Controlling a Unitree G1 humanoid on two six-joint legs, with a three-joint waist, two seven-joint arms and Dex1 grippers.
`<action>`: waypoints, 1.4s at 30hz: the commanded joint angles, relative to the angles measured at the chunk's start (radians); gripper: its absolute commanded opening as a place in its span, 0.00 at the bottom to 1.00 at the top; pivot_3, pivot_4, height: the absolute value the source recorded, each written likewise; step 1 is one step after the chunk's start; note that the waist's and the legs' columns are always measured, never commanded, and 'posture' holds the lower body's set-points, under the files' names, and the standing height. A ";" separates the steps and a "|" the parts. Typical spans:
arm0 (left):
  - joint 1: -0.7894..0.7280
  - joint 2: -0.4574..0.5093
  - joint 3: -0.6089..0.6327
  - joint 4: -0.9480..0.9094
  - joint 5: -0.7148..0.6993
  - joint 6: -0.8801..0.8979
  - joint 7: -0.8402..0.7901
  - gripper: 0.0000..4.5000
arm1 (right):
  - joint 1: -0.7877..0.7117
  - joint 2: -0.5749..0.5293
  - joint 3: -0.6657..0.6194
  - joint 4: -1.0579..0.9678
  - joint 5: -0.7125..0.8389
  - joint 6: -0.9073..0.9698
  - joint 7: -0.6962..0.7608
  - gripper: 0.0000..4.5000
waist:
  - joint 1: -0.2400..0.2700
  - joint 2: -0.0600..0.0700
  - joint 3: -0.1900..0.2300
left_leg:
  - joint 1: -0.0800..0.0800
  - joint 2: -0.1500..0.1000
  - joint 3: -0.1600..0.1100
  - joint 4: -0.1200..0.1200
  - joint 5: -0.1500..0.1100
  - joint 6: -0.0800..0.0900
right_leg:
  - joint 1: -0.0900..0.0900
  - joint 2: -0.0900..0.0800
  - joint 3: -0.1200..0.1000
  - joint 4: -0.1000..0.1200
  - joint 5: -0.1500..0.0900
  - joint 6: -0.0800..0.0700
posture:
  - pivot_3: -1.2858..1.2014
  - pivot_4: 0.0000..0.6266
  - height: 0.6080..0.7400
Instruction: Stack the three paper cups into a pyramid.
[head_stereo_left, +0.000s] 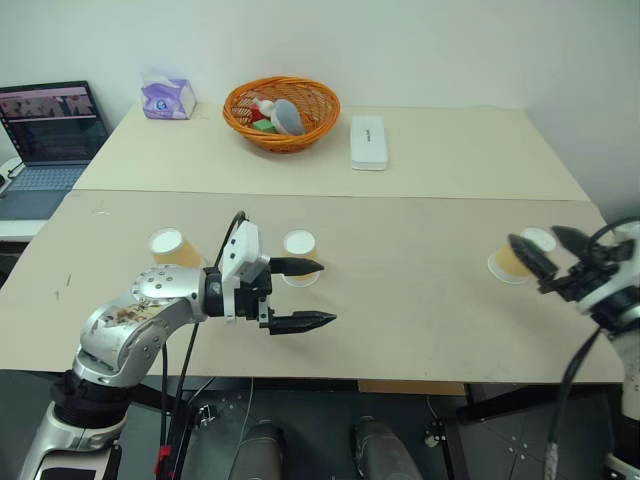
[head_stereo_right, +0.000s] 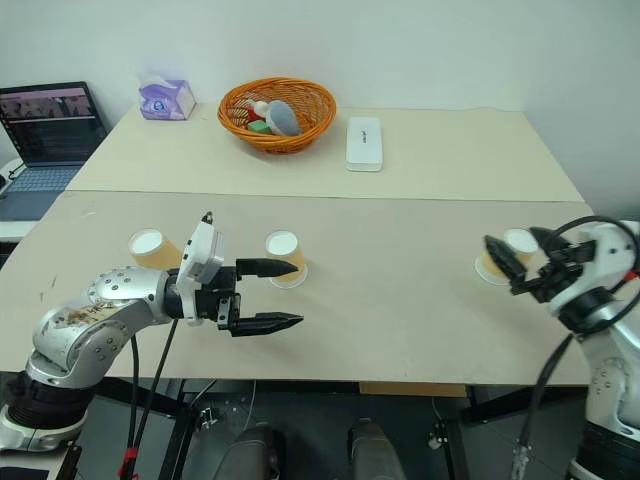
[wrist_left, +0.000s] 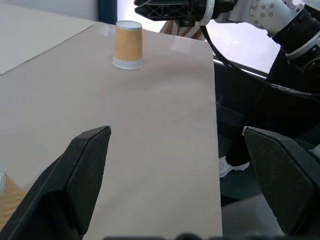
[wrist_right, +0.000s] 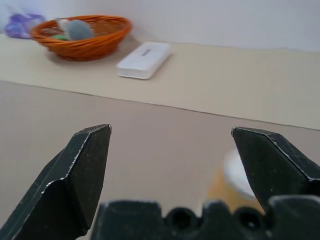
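Three tan paper cups stand apart on the near table, narrow white end up. The left cup stands beside my left forearm. In the head views my left gripper is open and points right, and its upper finger crosses in front of the middle cup, with nothing between the fingers. The right cup stands near the table's right edge. My right gripper is open just beside it, fingers pointing away from me, holding nothing. The left wrist view shows that right cup with the right gripper beyond it.
On the far table sit an orange wicker basket with small items, a white case and a purple tissue pack. A laptop stands off to the left. Bare tabletop lies between the middle and right cups.
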 joint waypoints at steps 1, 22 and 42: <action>-0.030 -0.010 -0.013 0.016 0.019 -0.030 -0.029 1.00 | 0.009 -0.014 -0.035 0.018 -0.024 -0.067 -0.050 1.00 | -0.001 0.000 0.000 | 0.000 0.000 0.000 0.000 0.000 0.000 | 0.000 0.000 0.000 0.000 0.000 0.000 | 0.52 0.24 0.50; -0.040 -0.030 0.007 0.020 0.030 -0.019 -0.030 1.00 | -0.037 0.001 0.078 0.245 -0.038 -0.177 -0.065 1.00 | 0.003 0.000 0.000 | 0.000 0.000 0.000 0.000 0.000 0.000 | 0.000 0.000 0.000 0.000 0.000 0.000 | 0.52 0.24 0.50; -0.042 -0.036 0.033 -0.021 -0.008 0.017 0.012 1.00 | -0.236 -0.076 0.181 0.619 -0.116 -0.325 0.007 1.00 | 0.003 0.000 0.000 | 0.000 0.000 0.000 0.000 0.000 0.000 | 0.001 0.000 0.000 0.000 0.000 0.000 | 0.52 0.24 0.50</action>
